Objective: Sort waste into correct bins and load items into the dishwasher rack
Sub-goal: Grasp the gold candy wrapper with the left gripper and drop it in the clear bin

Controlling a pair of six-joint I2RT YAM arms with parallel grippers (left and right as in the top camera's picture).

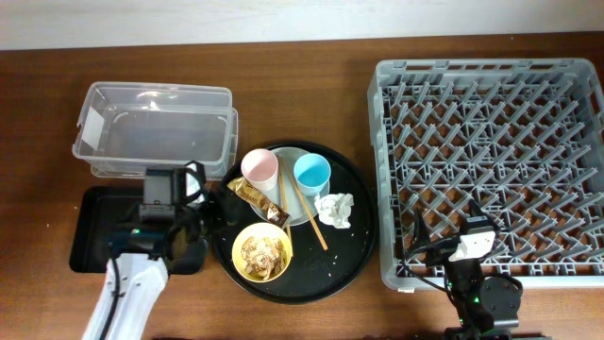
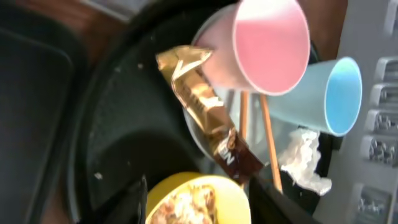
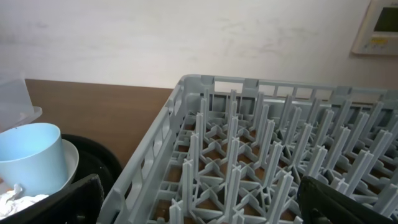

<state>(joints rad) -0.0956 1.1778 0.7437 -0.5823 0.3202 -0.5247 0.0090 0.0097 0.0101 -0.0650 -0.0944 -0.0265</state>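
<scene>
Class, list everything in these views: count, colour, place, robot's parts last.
table: 1, brown wood, under everything
dishwasher rack: 1, grey, right
clear tub: 1, clear, back left
shallow tray: 1, black, front left
round tray: 1, black, centre
plate: 1, pale, on round tray
pink cup: 1, pink, on plate
blue cup: 1, light blue, on plate
chopsticks: 2, wooden, across plate
wrapper: 1, brown-gold, plate's left edge
napkin: 1, white, right of plate
yellow bowl: 1, yellow, round tray's front
food scraps: some, brownish, in bowl
left gripper: 1, black, open, at round tray's left edge
right gripper: 1, black, open, over rack's front
</scene>
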